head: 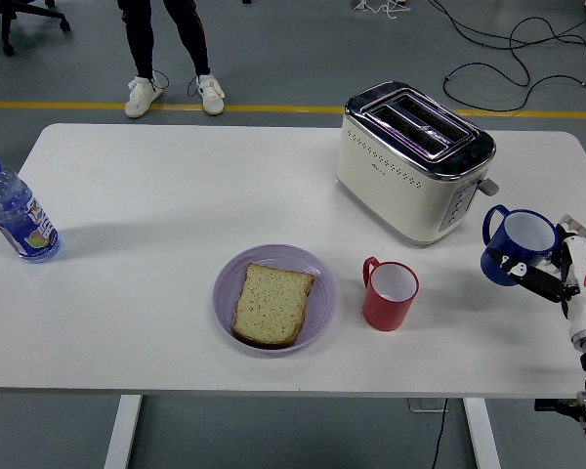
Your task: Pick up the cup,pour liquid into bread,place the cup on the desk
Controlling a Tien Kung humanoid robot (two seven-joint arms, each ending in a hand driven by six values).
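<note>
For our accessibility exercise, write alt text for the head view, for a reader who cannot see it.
The robot's right hand grips a blue cup at the white table's right edge. Nearby are a cream toaster, a red cup, bread on a purple plate, and a water bottle far left.

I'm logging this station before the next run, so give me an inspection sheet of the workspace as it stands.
Surface: white table, no spills seen.
Job's things: dark blue handled cup held in the right hand near the right edge; bread slice on a lilac round plate.
Clutter: red mug beside the plate; cream and chrome toaster; clear plastic water bottle with blue cap at left edge.
Grippers: right hand grasps the cup; left not in view.
Cables: black cables on the floor beyond.
Surroundings: person's legs in white shoes, yellow floor line.
</note>
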